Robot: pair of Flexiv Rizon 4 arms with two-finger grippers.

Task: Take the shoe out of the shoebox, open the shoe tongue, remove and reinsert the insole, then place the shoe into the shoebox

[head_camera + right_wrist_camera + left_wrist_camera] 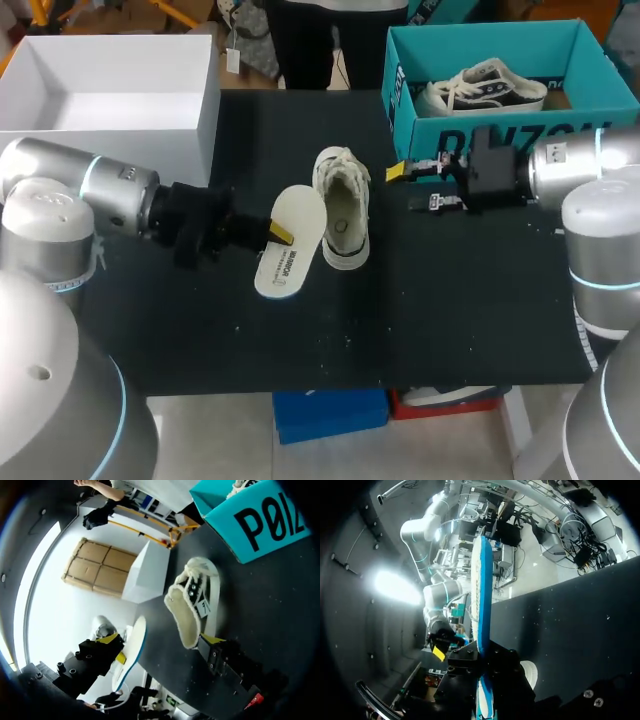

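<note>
Head view: the left gripper [272, 232] covered 1 edge of the insole [290, 245]; the near wall of the shoebox [500, 135] hid the lower part of the boxed shoe [482, 88]; the left arm [100, 185] overlapped the near corner of the white box [150, 145]. Left wrist view: black housing hid the 2 yellow tips and the insole's near end (the insole stood edge-on, so only a narrow strip of the white face showed). Of the right gripper [412, 187], the right wrist view showed both yellow fingertips [212, 639]; the black rim cut off most of the shoebox.
</note>
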